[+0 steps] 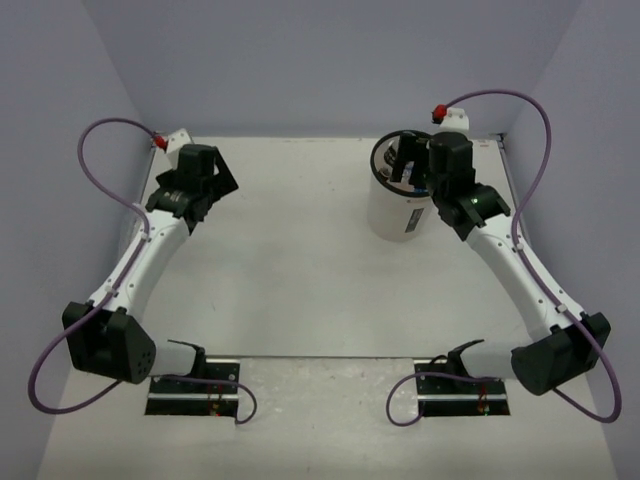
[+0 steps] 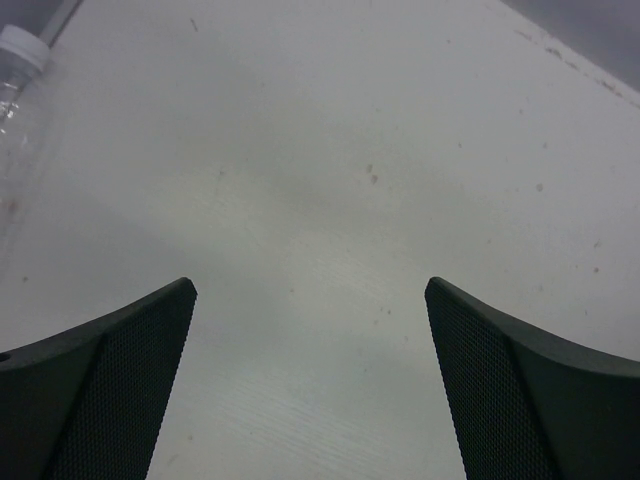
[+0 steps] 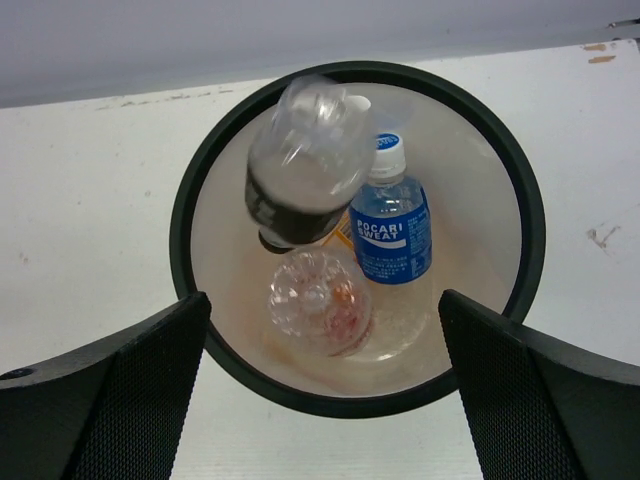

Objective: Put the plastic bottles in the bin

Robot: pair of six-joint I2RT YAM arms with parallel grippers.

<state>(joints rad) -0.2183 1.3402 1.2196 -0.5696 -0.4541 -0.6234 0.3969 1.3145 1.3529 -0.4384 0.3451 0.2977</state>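
Pointing cap-down over bin (image 3: 183, 235), black-labelled bottle (image 3: 300, 165), axis near vertical, right gripper (image 3: 322, 300) wide, left gripper (image 2: 310, 290) wide

Pale lilac walls (image 1: 300, 60) enclose white table (image 1: 290, 260) (faintly speckled).

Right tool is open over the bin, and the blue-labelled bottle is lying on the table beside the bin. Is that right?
Not quite. The blue-labelled bottle lies inside the bin, not on the table beside it, as the right wrist view shows. The right tool is indeed open over the bin.
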